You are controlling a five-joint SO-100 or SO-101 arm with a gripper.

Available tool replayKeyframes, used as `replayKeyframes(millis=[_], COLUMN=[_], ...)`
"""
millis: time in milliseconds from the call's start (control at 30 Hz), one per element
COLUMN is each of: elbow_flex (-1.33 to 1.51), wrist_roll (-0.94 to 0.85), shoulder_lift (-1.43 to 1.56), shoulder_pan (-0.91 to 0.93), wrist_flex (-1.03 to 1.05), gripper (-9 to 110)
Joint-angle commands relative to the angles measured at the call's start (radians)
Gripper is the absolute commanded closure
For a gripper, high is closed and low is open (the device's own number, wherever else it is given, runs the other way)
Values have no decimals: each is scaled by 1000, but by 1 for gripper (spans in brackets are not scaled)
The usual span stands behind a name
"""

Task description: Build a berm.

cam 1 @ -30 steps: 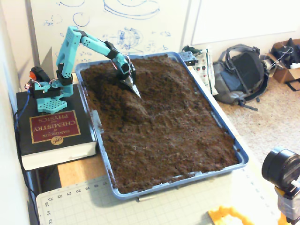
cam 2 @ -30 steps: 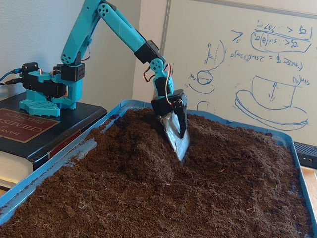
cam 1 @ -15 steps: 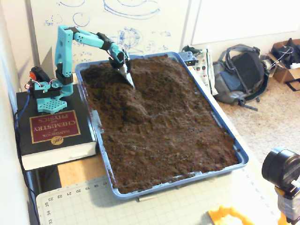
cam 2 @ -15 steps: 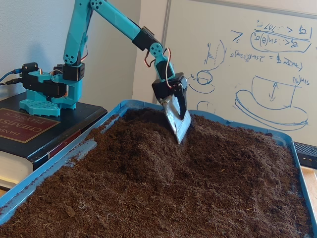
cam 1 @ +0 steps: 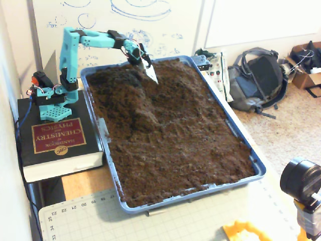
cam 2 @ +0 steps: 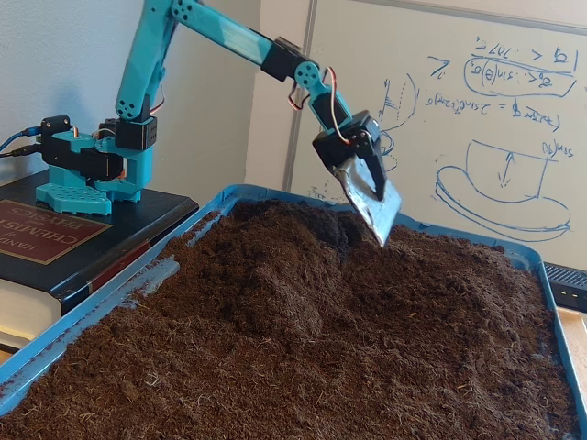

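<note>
The berm (cam 1: 136, 103) is a raised hump of loose dark-brown soil running down the left part of the blue tray (cam 1: 252, 161); in the low fixed view the berm (cam 2: 275, 275) rises left of centre. My turquoise arm's gripper (cam 1: 151, 74) carries a silvery scoop blade and hangs in the air above the soil near the tray's far end, right of the hump. In the low fixed view the gripper (cam 2: 378, 218) is tilted, tip down, clear of the soil, its black finger lying against the blade. I see no soil on the blade.
The arm's base stands on a thick black book (cam 1: 55, 138) left of the tray. A whiteboard (cam 2: 495, 119) is behind. A circuit board (cam 1: 216, 71) and backpack (cam 1: 257, 80) lie right; a green cutting mat (cam 1: 175, 221) and a camera (cam 1: 301, 183) are in front.
The gripper has lifted out of the soil on the hump and swung up and to the right, toward the tray's far end. The hump stays in place.
</note>
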Motion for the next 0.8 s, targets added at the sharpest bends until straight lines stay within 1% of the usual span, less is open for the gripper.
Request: replayKeyframes(millis=[0, 167, 333, 400, 767], elbow_flex=[-179, -287, -394, -430, -480], wrist_roll=[11, 17, 133, 155, 120], shoulder_lift=[-52, -201, -278, -305, -454], shoulder_pan=[17, 15, 3, 0, -52], wrist_flex=[0, 0, 0, 0, -14], gripper=[101, 101, 101, 101, 101])
